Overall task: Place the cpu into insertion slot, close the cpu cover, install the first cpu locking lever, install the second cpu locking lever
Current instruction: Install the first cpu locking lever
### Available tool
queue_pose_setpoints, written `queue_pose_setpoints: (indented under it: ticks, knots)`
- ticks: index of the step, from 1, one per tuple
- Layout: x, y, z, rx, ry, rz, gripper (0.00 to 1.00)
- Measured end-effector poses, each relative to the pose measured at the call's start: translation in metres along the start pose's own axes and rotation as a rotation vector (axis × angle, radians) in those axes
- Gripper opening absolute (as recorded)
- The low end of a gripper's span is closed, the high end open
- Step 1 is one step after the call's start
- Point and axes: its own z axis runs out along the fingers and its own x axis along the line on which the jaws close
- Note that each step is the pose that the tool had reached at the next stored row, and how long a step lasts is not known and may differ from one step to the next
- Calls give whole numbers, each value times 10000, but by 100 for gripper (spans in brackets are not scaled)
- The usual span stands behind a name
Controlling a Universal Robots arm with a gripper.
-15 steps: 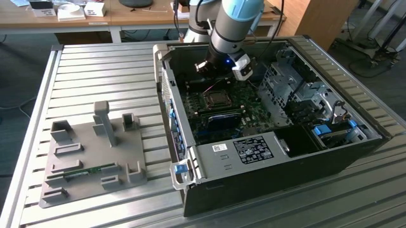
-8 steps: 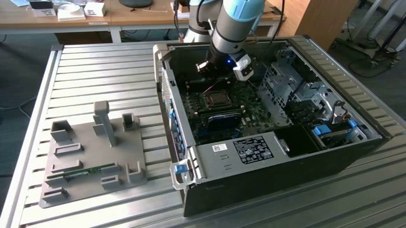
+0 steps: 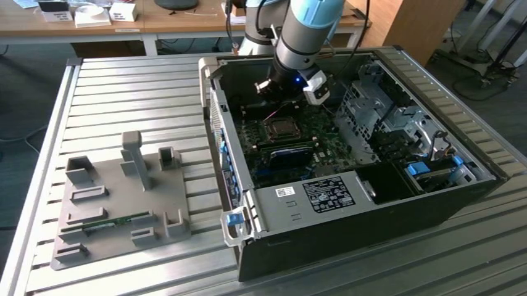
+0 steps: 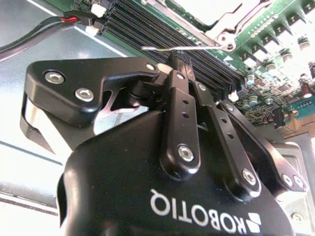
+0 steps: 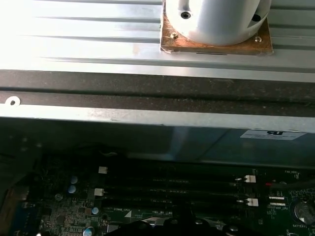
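My gripper point(image 4: 180, 59) is pinched narrow, holding nothing, probably so its slim tip can push the thin locking lever point(image 4: 177, 47) just beside the insertion slot point(image 3: 282, 127).

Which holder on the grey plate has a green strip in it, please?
The long low holder by the near edge of the plate; the others look empty.
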Motion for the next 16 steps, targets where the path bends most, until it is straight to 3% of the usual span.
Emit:
queue_pose_setpoints:
  ticks: [16]
  knots:
    - [-38, -14, 58, -1, -1, 0, 11]
